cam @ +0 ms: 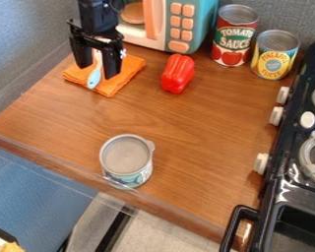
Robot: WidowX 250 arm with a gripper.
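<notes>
The black gripper (97, 70) hangs at the upper left over an orange cloth (124, 78), its two fingers apart. A light blue and white utensil (94, 79) shows between and below the fingers, lying over the cloth; its upper part is partly hidden by the gripper. I cannot tell whether the gripper touches it. Right of the cloth lies a red toy pepper (178, 74). Nearer the counter's front edge stands a small can (126, 158) with a grey top.
A toy microwave (209, 22) stands at the back beside the arm. Right of it are a tomato sauce can (233, 42) and a yellow-labelled can (274, 55). A black stove (288, 162) with white knobs lines the right side of the wooden counter (206, 128).
</notes>
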